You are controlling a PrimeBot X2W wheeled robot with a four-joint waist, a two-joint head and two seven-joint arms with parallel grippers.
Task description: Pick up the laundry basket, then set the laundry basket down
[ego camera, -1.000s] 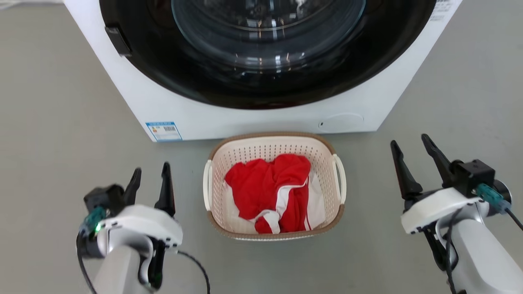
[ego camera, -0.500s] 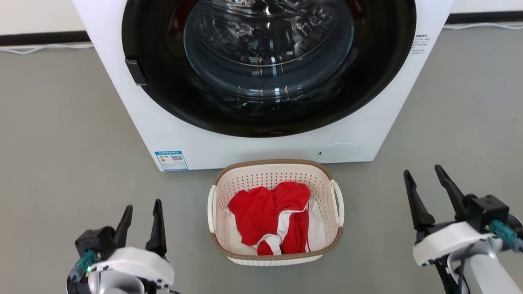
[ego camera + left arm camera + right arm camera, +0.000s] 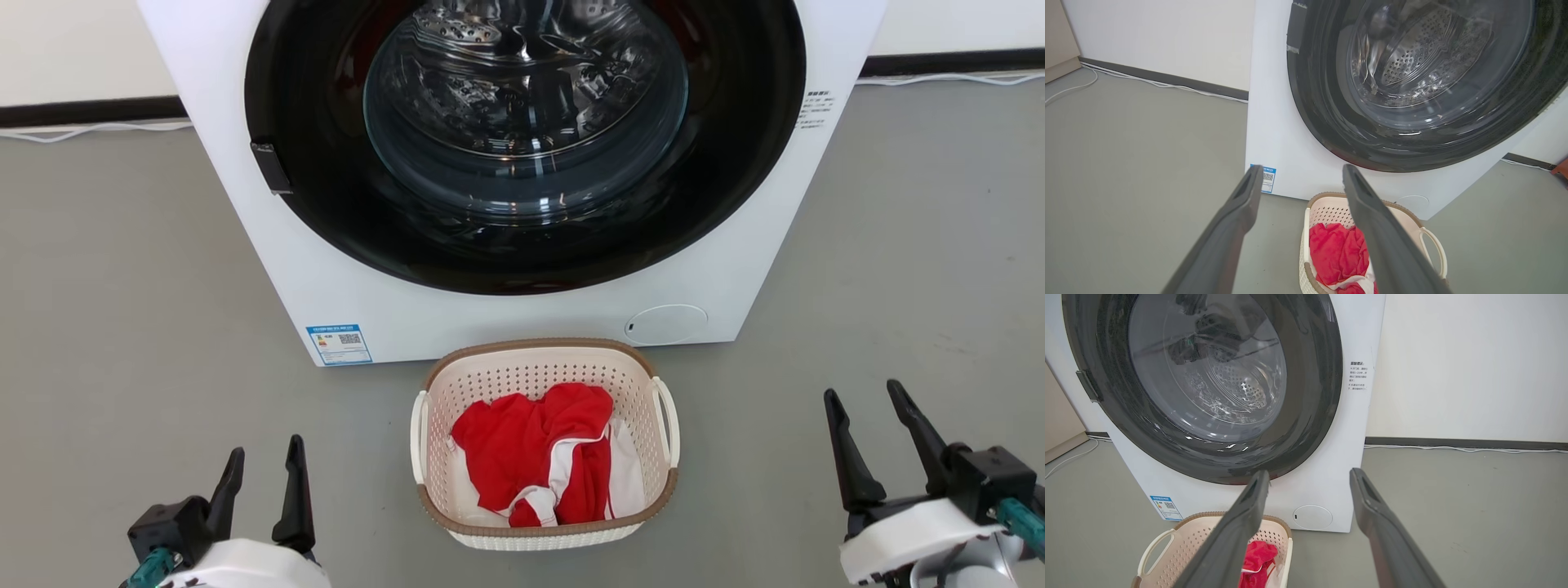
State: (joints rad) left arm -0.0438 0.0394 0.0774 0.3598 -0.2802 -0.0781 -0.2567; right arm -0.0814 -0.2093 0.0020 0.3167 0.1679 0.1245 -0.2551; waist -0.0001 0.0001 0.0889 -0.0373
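The cream laundry basket [image 3: 542, 366] with a brown rim stands on the grey floor just in front of the washer, holding red and white clothes [image 3: 535, 457]. Its white handles sit on its left and right sides. My left gripper [image 3: 265, 463] is open at the lower left, well apart from the basket. My right gripper [image 3: 864, 397] is open at the lower right, also apart from it. The basket [image 3: 1331, 210] shows low in the left wrist view between and behind the fingers, and the basket [image 3: 1184, 543] sits at the lower left of the right wrist view.
A white front-loading washer [image 3: 457, 322] with a shut dark round glass door [image 3: 522, 122] stands right behind the basket. Grey floor [image 3: 122, 286] spreads on both sides. A white cable [image 3: 90, 129] runs along the dark baseboard at the wall.
The head camera has tilted up, so the washer, basket and grippers sit lower in the picture. Both grippers stay open and the basket rests in the same spot on the floor.
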